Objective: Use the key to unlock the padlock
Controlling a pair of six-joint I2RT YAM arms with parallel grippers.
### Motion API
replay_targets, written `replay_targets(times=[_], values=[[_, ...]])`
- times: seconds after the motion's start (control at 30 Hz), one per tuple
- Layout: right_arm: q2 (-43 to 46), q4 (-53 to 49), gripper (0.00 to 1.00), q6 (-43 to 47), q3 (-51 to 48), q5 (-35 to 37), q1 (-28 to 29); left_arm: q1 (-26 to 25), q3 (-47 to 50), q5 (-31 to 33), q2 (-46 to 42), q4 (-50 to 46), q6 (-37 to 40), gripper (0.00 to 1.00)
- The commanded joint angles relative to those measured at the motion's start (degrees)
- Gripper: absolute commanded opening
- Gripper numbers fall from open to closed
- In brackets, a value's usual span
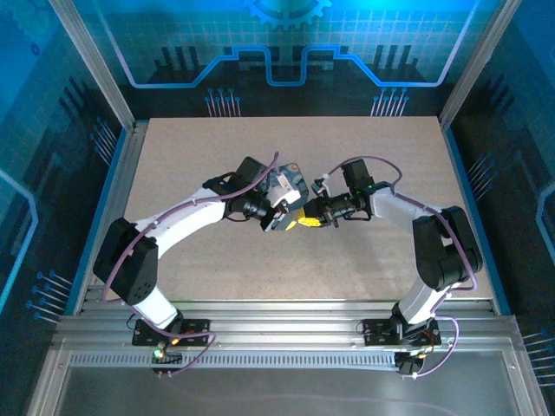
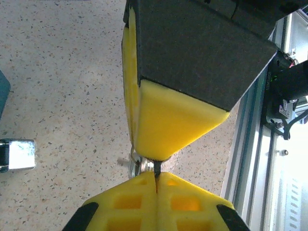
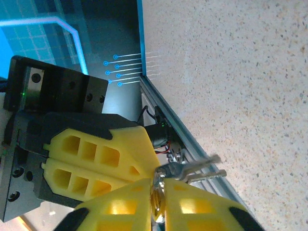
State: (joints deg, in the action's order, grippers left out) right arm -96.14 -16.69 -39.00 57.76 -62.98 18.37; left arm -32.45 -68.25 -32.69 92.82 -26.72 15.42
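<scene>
The table (image 1: 364, 156) bears the box (image 1: 283, 182); just before it the claws meet tip to tip. The left claw (image 2: 156, 177) is pinched tight on the key (image 2: 156, 167). The right claw (image 3: 158, 185), narrow, nips its other end. The padlock (image 2: 18, 154) lies on the table, apart from both.

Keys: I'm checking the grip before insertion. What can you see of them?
Two thin silvery metal keys on a small wire ring jut out side by side above the speckled table. The right tool is shut on the bunch's yellow-glinting end; the left tool pinches beside the ring. Teeth too small to read.
</scene>
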Motion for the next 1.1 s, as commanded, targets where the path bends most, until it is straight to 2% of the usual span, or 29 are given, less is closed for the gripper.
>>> replay_targets(times=[0.0, 0.1, 0.13, 0.2, 0.3, 0.37, 0.5, 0.6, 0.7, 0.9, 1.07], values=[[0.41, 1.42, 0.07, -0.96, 0.64, -1.35, 0.88, 0.36, 0.45, -1.21, -1.48, 1.68, 0.75, 0.00], [1.20, 2.09, 0.02, -1.87, -0.57, -0.92, 0.12, 1.45, 1.58, 1.72, -2.36, 4.08, -1.79, 0.00], [1.45, 3.06, 0.02, -2.67, -1.23, -0.92, -0.20, 2.18, 2.05, 2.18, -2.59, 4.92, -3.15, 0.04], [2.38, 9.17, 0.01, -6.61, -3.72, -0.83, -1.17, 4.06, 2.50, 2.33, -2.90, 5.95, -6.89, 0.30], [4.17, 19.69, 0.00, -12.46, -7.02, -0.03, -2.15, 5.54, 3.09, -0.19, -3.50, 6.33, -11.66, 0.43], [4.89, 24.17, 0.00, -14.61, -8.84, 1.19, -2.44, 5.58, 4.37, -1.71, -4.33, 8.18, -15.45, 0.47], [4.09, 29.42, 0.00, -16.54, -8.86, 1.89, -2.38, 6.46, 8.45, -2.03, -5.39, 16.71, -32.54, 0.50], [3.21, 30.47, 0.00, -16.39, -8.06, 2.56, -2.31, 6.98, 10.36, -6.23, -4.42, 22.77, -45.84, 0.50], [2.89, 31.81, 0.00, -16.74, -7.77, 3.29, -2.14, 6.87, 13.47, -8.62, -5.07, 31.68, -55.59, 0.49], [2.19, 35.14, 0.00, -18.52, -7.74, 3.20, -0.91, 6.86, 12.62, -7.70, -5.25, 29.44, -55.85, 0.49], [1.92, 36.15, 0.00, -19.41, -6.47, 3.69, 0.19, 6.74, 12.53, -9.04, -4.15, 32.21, -57.66, 0.46]])
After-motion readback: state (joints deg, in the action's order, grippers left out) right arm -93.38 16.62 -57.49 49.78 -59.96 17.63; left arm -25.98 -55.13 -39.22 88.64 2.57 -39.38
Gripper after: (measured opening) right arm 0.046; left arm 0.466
